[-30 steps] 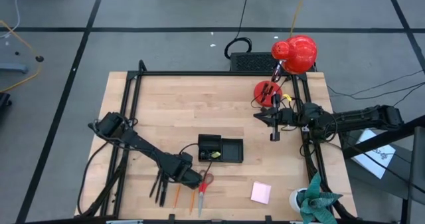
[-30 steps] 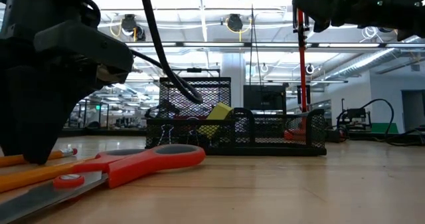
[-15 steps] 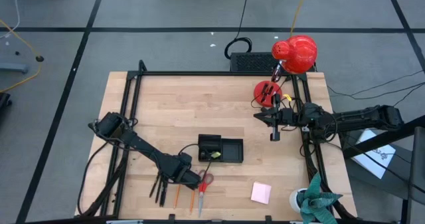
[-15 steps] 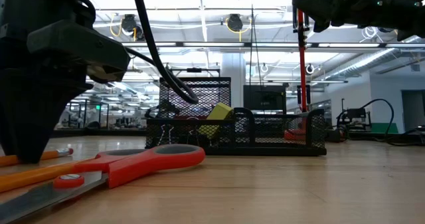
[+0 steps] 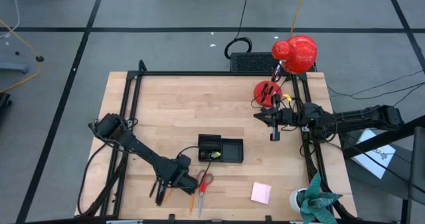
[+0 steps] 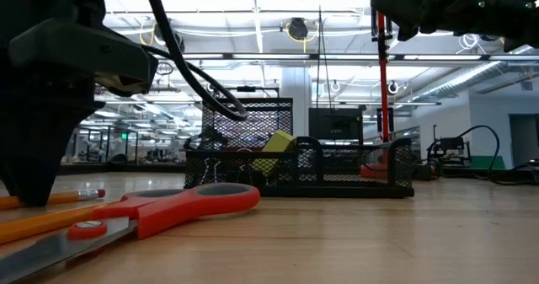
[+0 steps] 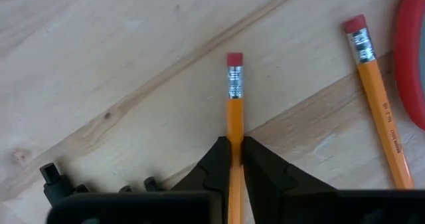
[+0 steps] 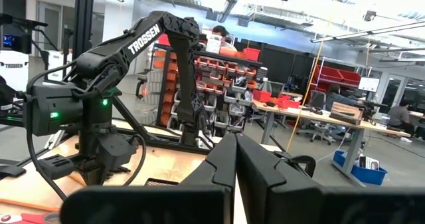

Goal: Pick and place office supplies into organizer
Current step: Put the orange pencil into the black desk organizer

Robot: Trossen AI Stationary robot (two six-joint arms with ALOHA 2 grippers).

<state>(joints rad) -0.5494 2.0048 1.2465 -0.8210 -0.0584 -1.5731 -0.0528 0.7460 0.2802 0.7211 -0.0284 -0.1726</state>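
Lower left of the high view: left gripper [image 7: 236,159] pinches a pencil [image 7: 235,108] lying on the table.
Thin grip may let it roll free; right gripper [image 8: 235,159] waits clenched, upper right; organizer [image 5: 221,149] sits centre.

A wooden table [image 5: 179,111] is seen, on which a black organizer [image 5: 220,149], red scissors [image 5: 203,186], orange pencils [image 5: 192,201], a pink notepad [image 5: 260,193] and a red lamp base [image 5: 267,90] are laid
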